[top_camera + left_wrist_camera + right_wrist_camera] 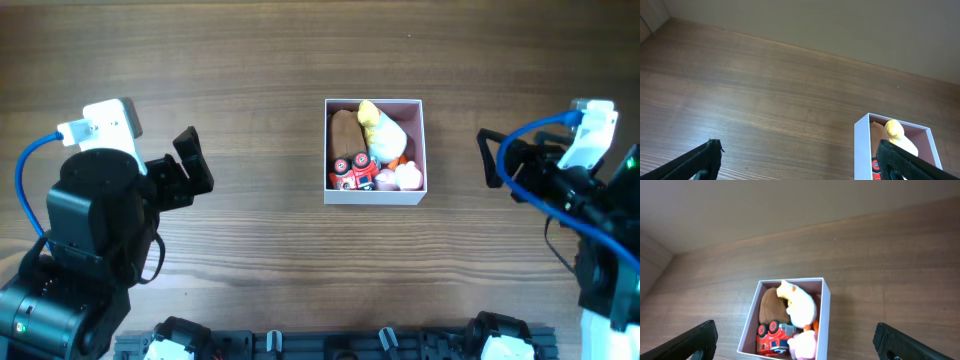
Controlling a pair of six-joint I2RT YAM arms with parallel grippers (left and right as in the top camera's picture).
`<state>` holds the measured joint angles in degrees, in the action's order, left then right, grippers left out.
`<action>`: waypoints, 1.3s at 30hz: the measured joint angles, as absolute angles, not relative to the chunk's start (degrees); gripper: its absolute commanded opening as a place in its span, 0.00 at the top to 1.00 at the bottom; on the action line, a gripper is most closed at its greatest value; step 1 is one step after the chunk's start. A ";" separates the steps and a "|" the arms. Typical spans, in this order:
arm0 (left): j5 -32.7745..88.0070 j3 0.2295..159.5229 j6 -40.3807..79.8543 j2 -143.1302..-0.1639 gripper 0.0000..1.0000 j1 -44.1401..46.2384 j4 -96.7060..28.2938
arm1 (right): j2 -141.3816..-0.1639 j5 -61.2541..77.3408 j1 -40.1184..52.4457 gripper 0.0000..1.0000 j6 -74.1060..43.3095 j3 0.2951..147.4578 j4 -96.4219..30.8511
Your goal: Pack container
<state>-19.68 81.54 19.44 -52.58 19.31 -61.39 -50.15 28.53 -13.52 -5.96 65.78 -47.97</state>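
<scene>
The container (375,198), a small square white box with a pale pink inside, sits at the table's middle. It holds a brown plush (344,135), a white and yellow duck (381,133), a red toy truck (353,173) and a pink toy (407,177). It also shows in the right wrist view (824,315) and at the lower right of the left wrist view (861,150). My left gripper (190,165) is open and empty, well left of the box. My right gripper (490,155) is open and empty, to the right of the box.
The wooden table (250,70) stretches all round the box. A dark rail with fittings (330,345) runs along the front edge. The arm bases stand at the front left and front right corners.
</scene>
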 measured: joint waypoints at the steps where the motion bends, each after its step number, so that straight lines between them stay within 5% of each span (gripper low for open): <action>1: -19.68 81.54 19.44 -52.58 0.00 19.31 -61.41 | -51.03 28.53 -13.52 0.00 -5.96 65.78 -47.99; 11: -19.66 81.54 19.44 -52.58 0.00 19.31 -61.41 | -59.33 26.76 -13.08 0.01 -5.93 65.71 -49.74; 22: -19.68 81.54 19.46 -52.58 0.00 19.31 -61.47 | -19.64 21.04 -10.55 0.00 14.22 48.69 -44.80; 29: -19.66 81.54 19.46 -52.60 0.00 19.31 -61.49 | -9.47 22.39 -10.52 0.00 14.68 23.66 -34.50; 39: -19.66 81.54 19.46 -52.58 0.00 19.31 -61.49 | -2.68 26.79 -5.23 0.01 14.70 8.58 -24.77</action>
